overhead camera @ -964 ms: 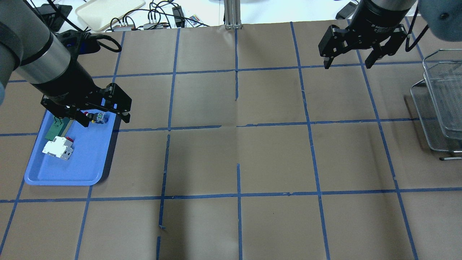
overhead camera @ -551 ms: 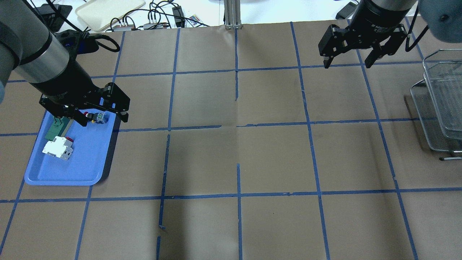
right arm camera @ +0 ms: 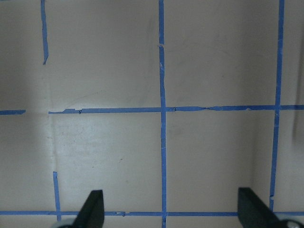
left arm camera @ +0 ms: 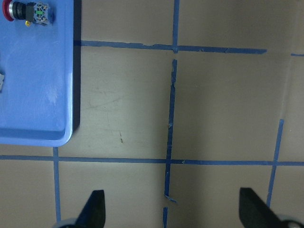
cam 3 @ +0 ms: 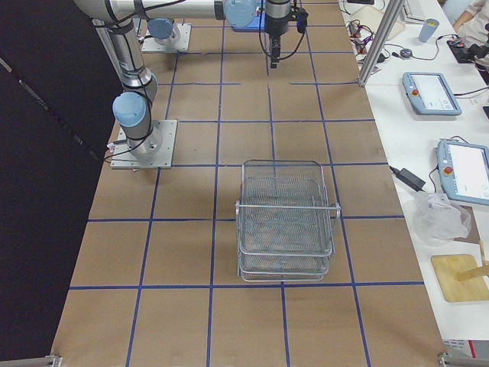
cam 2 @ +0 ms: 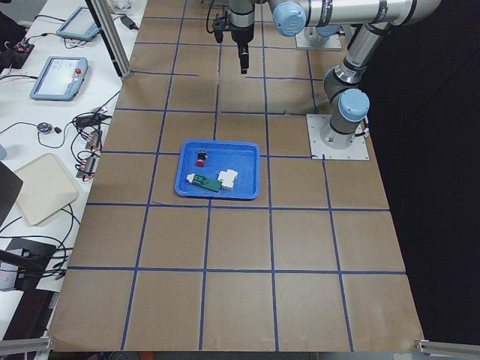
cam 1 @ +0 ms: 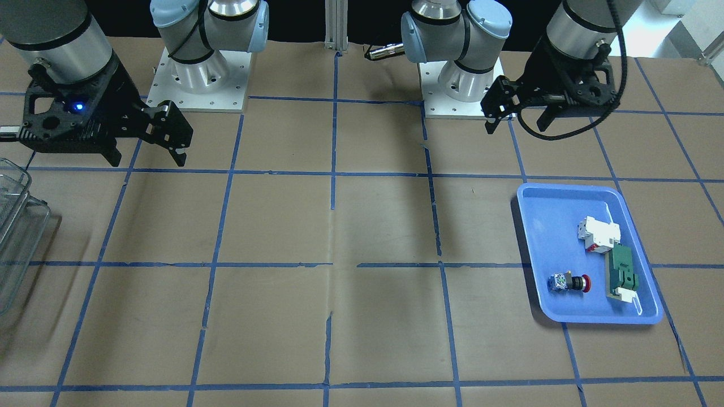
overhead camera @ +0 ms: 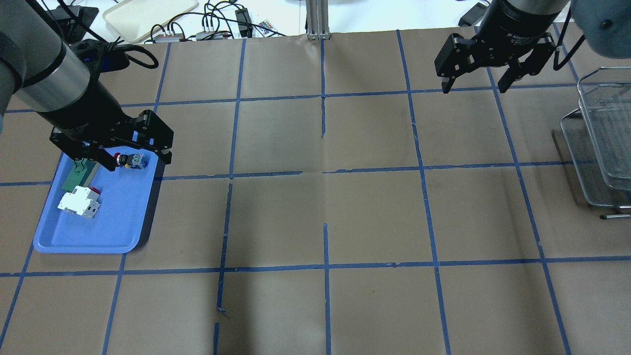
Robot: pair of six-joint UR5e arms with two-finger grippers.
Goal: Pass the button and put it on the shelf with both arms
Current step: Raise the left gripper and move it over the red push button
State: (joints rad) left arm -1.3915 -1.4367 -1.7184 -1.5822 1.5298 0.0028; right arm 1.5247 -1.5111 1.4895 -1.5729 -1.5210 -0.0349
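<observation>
The button (overhead camera: 129,160), with a red head and a blue-white end, lies on its side in the far end of the blue tray (overhead camera: 88,245). It also shows in the front view (cam 1: 570,282) and at the top left of the left wrist view (left arm camera: 26,9). My left gripper (overhead camera: 138,162) hangs open and empty well above the bare table, to the right of the tray; it also shows in the front view (cam 1: 517,125). My right gripper (overhead camera: 474,89) is open and empty, high over the far right of the table. The see-through tiered shelf (overhead camera: 591,79) stands at the right edge (cam 3: 286,206).
A white-red breaker block (overhead camera: 79,199) and a green flat part (overhead camera: 76,175) lie in the tray beside the button. Cables and a beige tray (overhead camera: 148,15) lie beyond the far edge. An aluminium post (overhead camera: 318,19) stands at the far middle.
My left gripper has shifted a little to the far left in the overhead view, still open, so the button shows more fully. The right arm has not moved.
</observation>
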